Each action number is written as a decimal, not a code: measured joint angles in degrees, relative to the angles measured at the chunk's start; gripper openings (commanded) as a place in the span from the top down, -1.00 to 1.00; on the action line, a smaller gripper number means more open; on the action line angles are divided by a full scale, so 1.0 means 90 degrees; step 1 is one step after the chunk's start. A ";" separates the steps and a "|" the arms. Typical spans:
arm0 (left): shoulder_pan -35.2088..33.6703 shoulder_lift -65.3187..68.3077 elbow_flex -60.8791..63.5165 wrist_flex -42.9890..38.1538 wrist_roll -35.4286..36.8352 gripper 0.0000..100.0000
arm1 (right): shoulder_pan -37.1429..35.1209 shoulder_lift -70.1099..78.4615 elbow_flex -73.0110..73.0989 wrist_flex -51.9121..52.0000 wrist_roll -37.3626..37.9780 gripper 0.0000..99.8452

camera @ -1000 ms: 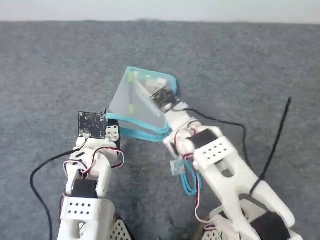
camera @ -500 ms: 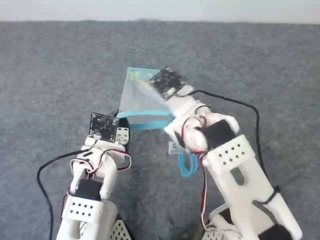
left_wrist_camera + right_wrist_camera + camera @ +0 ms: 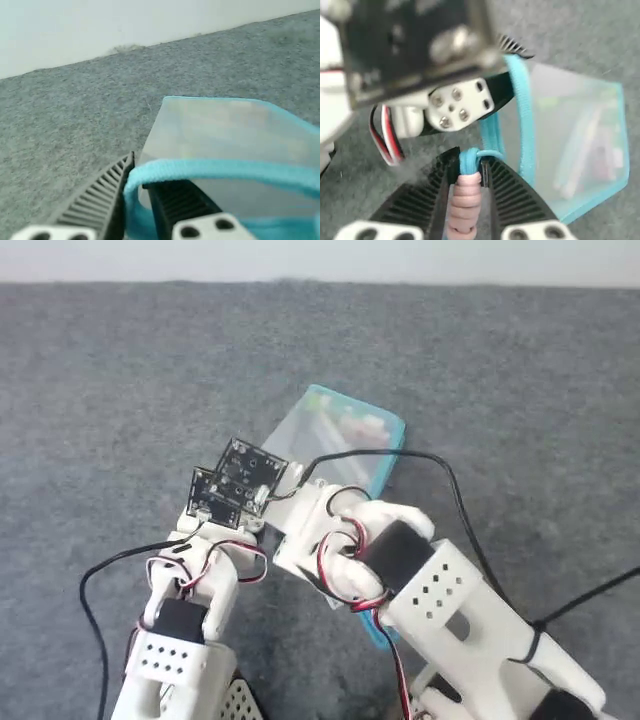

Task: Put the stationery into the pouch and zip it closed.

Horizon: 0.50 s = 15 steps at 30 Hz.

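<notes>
Across the workspace, a grey felt-like mat (image 3: 120,370) covers the table, with a plain pale wall (image 3: 320,260) along the far edge. A translucent plastic pouch (image 3: 330,435) with turquoise fabric trim (image 3: 215,170) lies on the mat just ahead of both arms; in the high view its near part is hidden beneath the right arm's wrist. Stationery (image 3: 585,150) sits inside it: pale pen-like sticks plus pink and green bits, blurred through the plastic. The left gripper (image 3: 140,172) is clamped on the trim at the pouch's near corner, its black ribbed fingers close together with just the fabric band between them. The right gripper (image 3: 470,156) pinches a pink ribbed zip pull (image 3: 465,200), tied on by a small turquoise loop. Its fingers are nearly closed around the pull, right beside the left gripper's tip. How far the zip is closed cannot be told
</notes>
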 measured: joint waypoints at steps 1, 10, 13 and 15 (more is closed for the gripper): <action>0.0020 0.0000 0.0000 0.0000 0.0000 0.98 | -0.0029 -0.0010 0.0137 -0.0010 0.0000 0.99; 0.0068 0.0000 0.0010 0.0000 -0.0039 0.98 | -0.0303 -0.0274 0.0527 0.0361 0.0449 0.40; 0.0088 0.0000 0.0010 0.0000 -0.0039 0.98 | -0.0547 -0.0537 0.0527 0.0703 0.0527 0.30; 0.0088 0.0000 0.0010 0.0000 -0.0039 0.98 | -0.0576 -0.0742 0.0527 0.0899 0.0527 0.31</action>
